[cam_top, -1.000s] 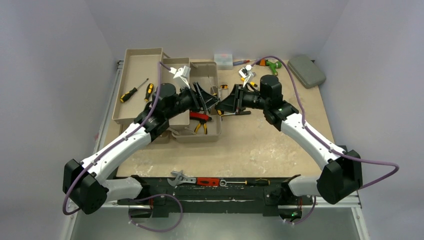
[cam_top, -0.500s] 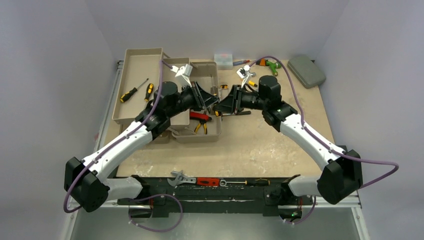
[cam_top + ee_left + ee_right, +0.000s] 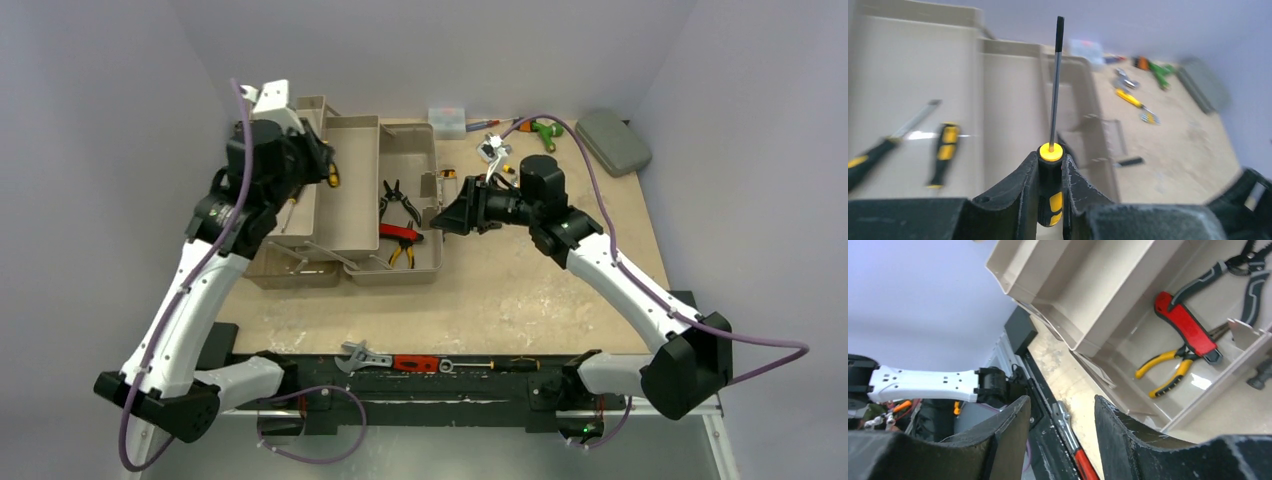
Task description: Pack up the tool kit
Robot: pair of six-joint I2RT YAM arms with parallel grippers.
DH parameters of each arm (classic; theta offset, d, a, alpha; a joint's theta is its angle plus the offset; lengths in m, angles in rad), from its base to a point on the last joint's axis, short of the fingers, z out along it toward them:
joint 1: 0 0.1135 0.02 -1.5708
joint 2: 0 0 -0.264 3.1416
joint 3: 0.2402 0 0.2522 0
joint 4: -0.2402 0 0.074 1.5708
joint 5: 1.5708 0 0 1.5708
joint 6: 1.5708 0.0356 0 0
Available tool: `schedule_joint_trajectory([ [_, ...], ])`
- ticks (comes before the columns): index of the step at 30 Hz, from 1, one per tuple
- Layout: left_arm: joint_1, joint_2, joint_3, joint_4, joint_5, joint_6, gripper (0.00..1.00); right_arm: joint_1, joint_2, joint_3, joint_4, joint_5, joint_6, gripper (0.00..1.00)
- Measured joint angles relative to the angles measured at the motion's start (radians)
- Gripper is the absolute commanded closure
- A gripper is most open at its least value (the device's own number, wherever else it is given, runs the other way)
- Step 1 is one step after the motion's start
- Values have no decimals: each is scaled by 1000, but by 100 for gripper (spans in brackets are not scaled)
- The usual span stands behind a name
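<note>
The tan toolbox (image 3: 352,195) stands open at the back left with its trays folded out. My left gripper (image 3: 325,168) hangs above the left tray and is shut on a yellow-and-black screwdriver (image 3: 1050,175), whose shaft points away from the wrist. Two more screwdrivers (image 3: 945,150) lie in the tray (image 3: 1013,100) below. My right gripper (image 3: 445,218) stands open and empty at the box's right edge. In the main compartment (image 3: 1108,285) lie black pliers (image 3: 400,200), a red-handled tool (image 3: 1188,327) and yellow pliers (image 3: 1168,367).
A small clear box (image 3: 447,118), a green-and-orange tool (image 3: 540,128) and a flat grey case (image 3: 612,140) sit along the back. A yellow-handled tool (image 3: 497,165) lies behind the right wrist. A wrench (image 3: 365,355) and a red-handled tool (image 3: 415,363) rest on the near rail.
The two grippers met over the box; the left shut on the screwdriver and swung it left over the tray. The right gripper opened and stayed near the box's right edge.
</note>
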Motion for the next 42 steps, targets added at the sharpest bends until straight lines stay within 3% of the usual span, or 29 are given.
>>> schedule_joint_trajectory([
  [8,82,-63,56,-216,-386,199,100,0,0,3,-105,102,-47,47],
  [16,88,170,116,-385,-597,261,100,0,0,10,-172,199,-68,44],
  [21,97,310,145,-478,-608,257,86,0,0,24,-249,333,-90,40],
  [23,106,340,162,-503,-595,249,57,0,0,27,-285,424,-93,37],
  [25,116,360,181,-527,-575,242,34,-1,0,29,-318,505,-87,12],
  [26,121,368,195,-541,-562,229,31,-2,0,31,-342,566,-78,5],
  [28,124,373,219,-563,-541,208,29,-6,2,38,-378,652,-58,1],
  [34,126,330,232,-570,-439,174,15,-43,32,74,-454,859,30,3],
  [38,121,225,175,-539,-335,161,1,-94,146,172,-556,958,138,4],
  [42,119,93,126,-507,-209,163,0,-139,283,271,-651,995,188,6],
])
